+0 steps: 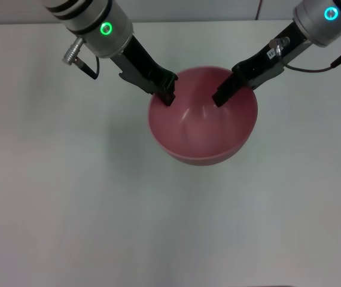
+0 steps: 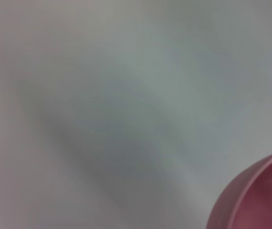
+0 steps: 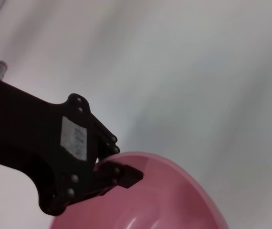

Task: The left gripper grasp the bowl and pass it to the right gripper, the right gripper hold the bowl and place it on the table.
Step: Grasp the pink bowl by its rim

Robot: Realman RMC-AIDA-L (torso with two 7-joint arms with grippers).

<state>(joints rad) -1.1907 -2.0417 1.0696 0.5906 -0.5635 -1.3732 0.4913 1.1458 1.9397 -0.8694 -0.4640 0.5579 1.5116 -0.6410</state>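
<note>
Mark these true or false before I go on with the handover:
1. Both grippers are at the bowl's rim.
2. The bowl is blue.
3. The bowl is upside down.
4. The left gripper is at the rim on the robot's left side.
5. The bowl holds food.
1. True: the left gripper and the right gripper are both at the rim of the bowl, on opposite sides.
2. False: it is pink.
3. False: its opening faces up, and the smooth inside shows in the head view.
4. True: its fingers straddle the rim there; the right wrist view shows one finger inside the bowl.
5. False: nothing shows inside it.
</note>
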